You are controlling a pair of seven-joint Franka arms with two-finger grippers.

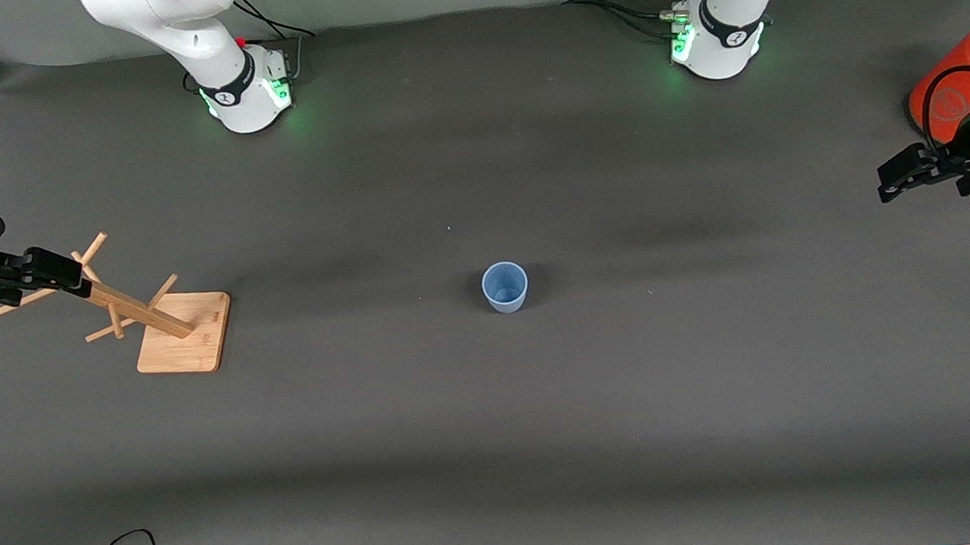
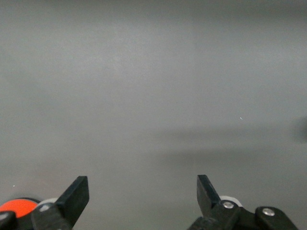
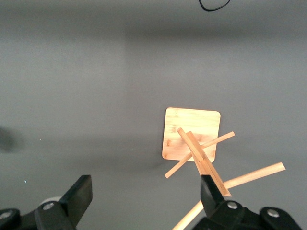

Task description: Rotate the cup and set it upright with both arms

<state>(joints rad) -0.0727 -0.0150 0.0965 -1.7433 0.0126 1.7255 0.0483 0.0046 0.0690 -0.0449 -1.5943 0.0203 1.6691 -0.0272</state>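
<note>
I see the cup standing upright, mouth up, at the centre of the frame on the table. My left gripper hangs open at the right edge beside the orange can. My right gripper is open at the left edge over the wooden peg rack.

Readable text: none
Arm bases: small dark logo marks, not legible
Orange can: faint round emblem, not legible
</note>
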